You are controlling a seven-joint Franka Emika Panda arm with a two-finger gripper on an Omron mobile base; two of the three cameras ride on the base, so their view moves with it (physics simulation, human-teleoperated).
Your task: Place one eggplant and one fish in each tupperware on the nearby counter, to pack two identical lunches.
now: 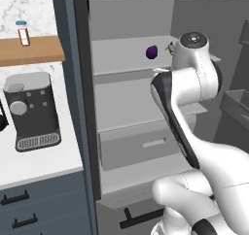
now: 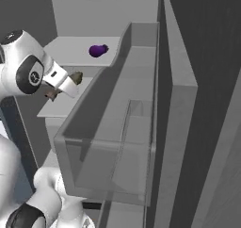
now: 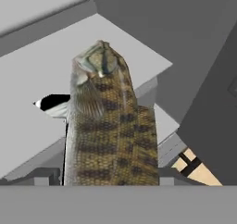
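Observation:
A mottled tan-brown fish [image 3: 109, 126] stands up between the fingers of my gripper [image 3: 111, 179], which is shut on it. From the right base view the gripper [image 2: 63, 85] hangs in front of the open fridge's shelves, with the fish [image 2: 76, 76] poking out on both sides of the hand. One dark purple eggplant [image 1: 151, 52] [image 2: 98, 50] lies on the upper fridge shelf [image 1: 121, 54], behind and above the gripper. The white counter [image 1: 39, 163] runs to the left of the fridge. The tupperware is out of view.
A grey coffee machine [image 1: 33, 110] stands on the counter under a wooden wall shelf [image 1: 29, 49] with a small bottle [image 1: 22, 32]. The fridge door's translucent bin [image 2: 117, 128] juts out close on the right. A drawer [image 1: 138, 146] sits below the shelves.

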